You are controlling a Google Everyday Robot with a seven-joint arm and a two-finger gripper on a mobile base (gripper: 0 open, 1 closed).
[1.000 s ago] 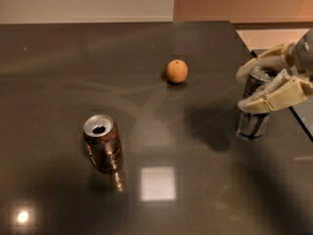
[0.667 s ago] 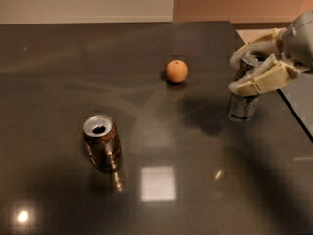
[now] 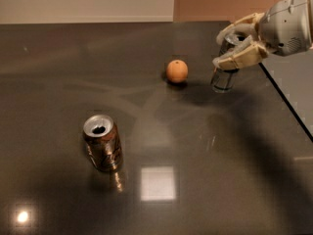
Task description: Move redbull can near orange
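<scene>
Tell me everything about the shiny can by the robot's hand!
The redbull can is slim and silvery, like metal, held upright above the right part of the table. It is to the right of the orange and apart from it. The gripper is closed around its upper half, with pale fingers on both sides hiding most of the top. Only its lower body shows plainly. Its base hangs clear above the dark glossy table.

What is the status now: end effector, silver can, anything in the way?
End effector right in view, shut on slim silver aluminium can. Can right of small round orange fruit, not touching. Front left, wide brown-bronze can, off the path.
</scene>
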